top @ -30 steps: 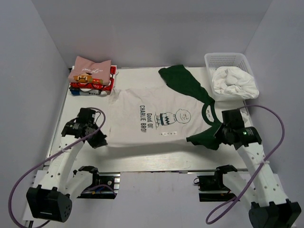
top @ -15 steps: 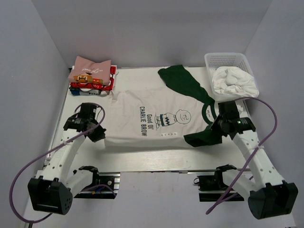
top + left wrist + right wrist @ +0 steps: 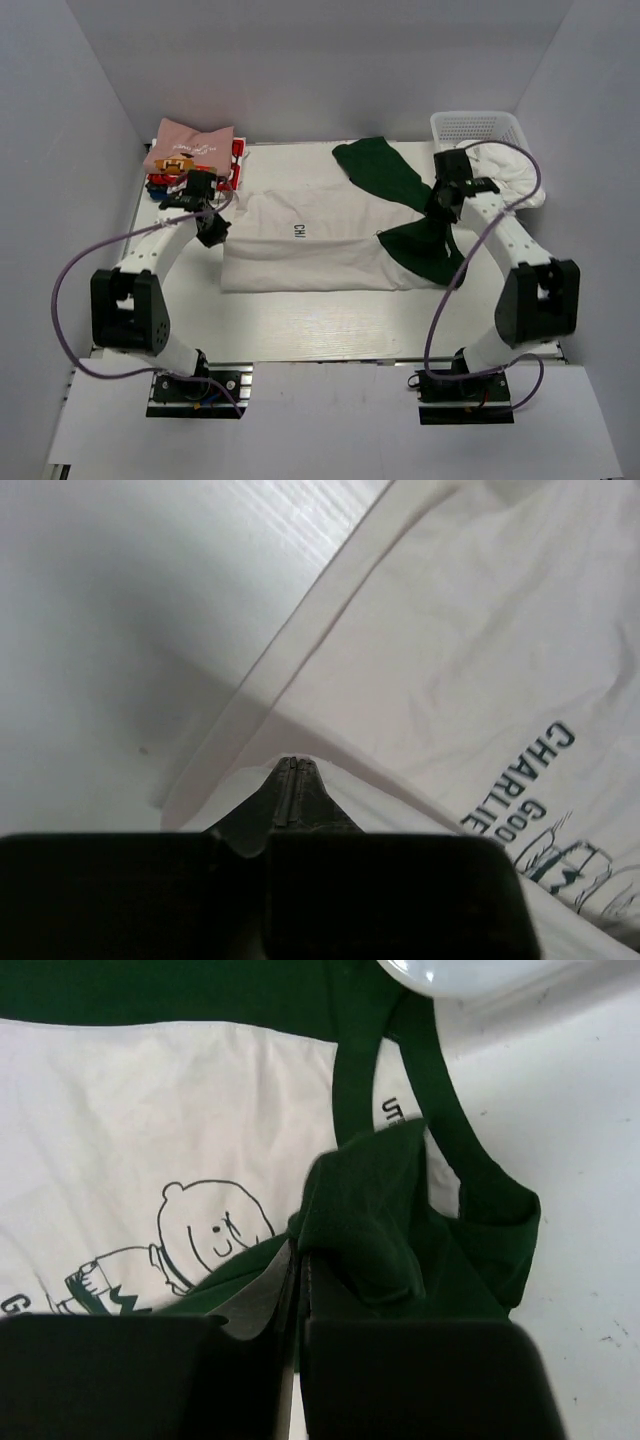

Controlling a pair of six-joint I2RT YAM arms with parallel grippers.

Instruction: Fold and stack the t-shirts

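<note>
**Fold in progress: slip and skew are the risks**

The off-white shirt (image 3: 310, 258) is spread mid-surface (image 3: 300, 325), between the stack of folded shirts (image 3: 192, 158) at far left and the basket (image 3: 480, 122) at far right. Its long axis runs left–right: hem toward the stack, green neckband (image 3: 350, 1080) toward the basket. The near part is being folded over the middle, so the print is mostly covered.

The left fingers (image 3: 290, 780) are pressed together on the hem corner. The right fingers (image 3: 438, 207) are pinched on the near green sleeve (image 3: 420, 250), which is bunched in the grip.

Risks:
- The thin hem could be pulled from the left pinch if the arms are driven apart.
- The fold line would be skewed by uneven travel.
- The bunched sleeve could be set down as a lump.
- The far sleeve (image 3: 385, 172) is not yet folded.
</note>
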